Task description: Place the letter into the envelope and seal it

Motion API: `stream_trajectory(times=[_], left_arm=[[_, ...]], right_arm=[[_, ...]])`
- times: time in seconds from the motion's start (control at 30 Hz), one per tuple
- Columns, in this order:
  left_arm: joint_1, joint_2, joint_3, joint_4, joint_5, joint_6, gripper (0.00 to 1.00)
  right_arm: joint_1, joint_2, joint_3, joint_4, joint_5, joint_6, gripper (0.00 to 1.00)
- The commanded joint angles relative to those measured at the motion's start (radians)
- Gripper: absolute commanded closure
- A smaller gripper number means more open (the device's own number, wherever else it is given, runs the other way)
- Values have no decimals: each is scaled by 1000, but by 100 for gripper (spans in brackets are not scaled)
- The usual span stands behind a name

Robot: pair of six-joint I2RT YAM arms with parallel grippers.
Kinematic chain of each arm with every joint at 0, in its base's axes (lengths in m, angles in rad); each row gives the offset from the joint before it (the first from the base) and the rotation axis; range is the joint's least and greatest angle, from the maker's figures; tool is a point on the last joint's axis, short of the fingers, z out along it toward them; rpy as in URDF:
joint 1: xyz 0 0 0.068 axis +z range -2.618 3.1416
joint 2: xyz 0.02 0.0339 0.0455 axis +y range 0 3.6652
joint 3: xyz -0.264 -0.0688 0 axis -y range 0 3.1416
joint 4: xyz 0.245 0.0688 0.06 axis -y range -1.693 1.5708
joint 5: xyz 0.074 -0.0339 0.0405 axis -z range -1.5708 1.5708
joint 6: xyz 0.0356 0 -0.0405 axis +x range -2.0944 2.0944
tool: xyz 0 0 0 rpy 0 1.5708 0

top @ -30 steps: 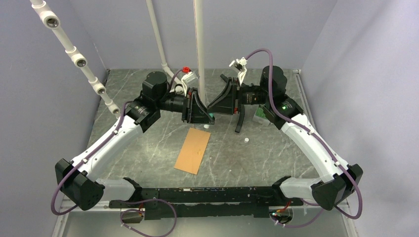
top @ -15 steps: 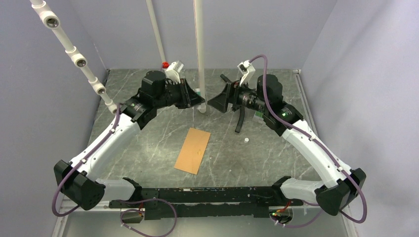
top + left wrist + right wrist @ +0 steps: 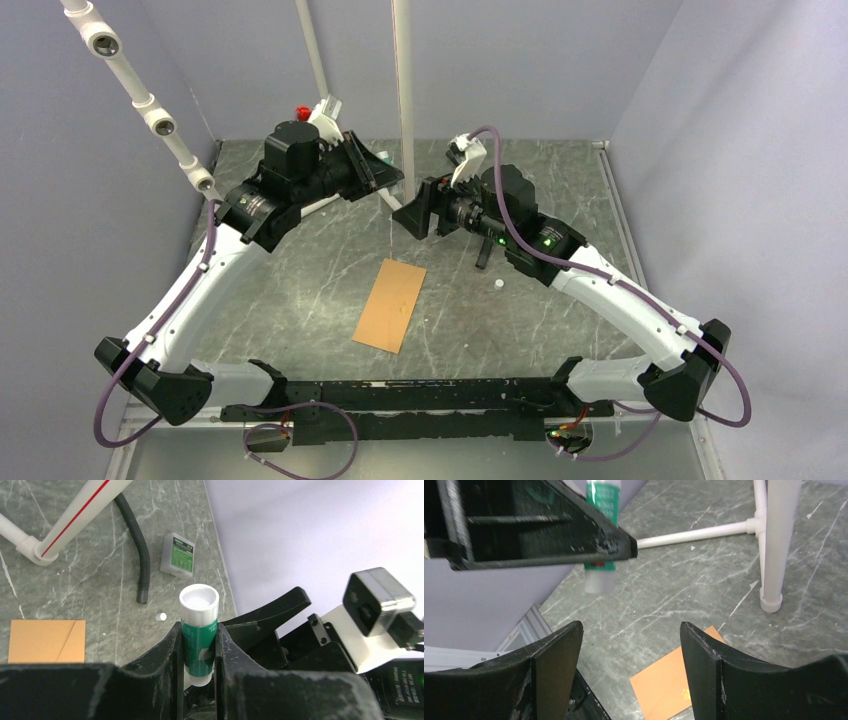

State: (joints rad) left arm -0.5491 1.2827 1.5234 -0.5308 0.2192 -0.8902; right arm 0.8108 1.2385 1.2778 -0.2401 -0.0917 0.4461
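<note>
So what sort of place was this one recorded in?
Most likely a lab robot cell: a left arm and right arm bolted to a grey marbled table, plain lilac walls close on three sides, and a white pipe frame standing over it.

Envelope point(image 3: 390, 305): orange-brown kraft, plain rectangle, lying flat on the table point(image 3: 320, 270) near centre. In the top view its long axis runs about 1 to 7 o'clock. Flap folded down flat; the left wrist view shows a diagonal crease. Whether it is sealed can't be told.
</note>
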Motion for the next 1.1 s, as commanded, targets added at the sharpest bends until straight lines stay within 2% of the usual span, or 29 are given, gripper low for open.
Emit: stream_trajectory(times=[0.0, 0.17, 0.3, 0.4, 0.5, 0.63, 0.7, 0.73, 0.8, 0.87, 0.97, 1.07], left_arm=[[2, 0, 7, -1, 10, -48, 95], [3, -3, -6, 21, 33, -65, 93], [7, -3, -7, 23, 45, -74, 93], [13, -7, -17, 40, 65, -85, 93], [26, -13, -38, 78, 113, -113, 89], [41, -23, -50, 101, 150, -135, 84], [52, -34, -55, 102, 160, -136, 74], [58, -39, -55, 95, 162, -134, 56], [71, -55, -59, 87, 160, -118, 28], [86, -74, -68, 91, 180, -80, 11], [123, -93, -73, 87, 269, -27, 7], [165, -82, -68, 96, 456, 0, 7]], right_arm=[[7, 9, 68, 120, 70, 23, 26], [8, 40, 77, 162, 72, 54, 32], [10, 62, 85, 182, 74, 69, 40], [11, 70, 86, 206, 80, 75, 52], [10, 69, 78, 230, 81, 71, 71], [7, 32, 34, 287, 73, 53, 90], [3, 13, 22, 289, 54, 21, 98], [-1, 5, 18, 282, 45, 4, 100], [-22, -12, 9, 269, -6, -26, 100], [-56, -27, 6, 248, -92, -52, 100], [-114, -38, 33, 161, -352, -126, 100], [-129, -29, 91, -1, -491, -249, 100]])
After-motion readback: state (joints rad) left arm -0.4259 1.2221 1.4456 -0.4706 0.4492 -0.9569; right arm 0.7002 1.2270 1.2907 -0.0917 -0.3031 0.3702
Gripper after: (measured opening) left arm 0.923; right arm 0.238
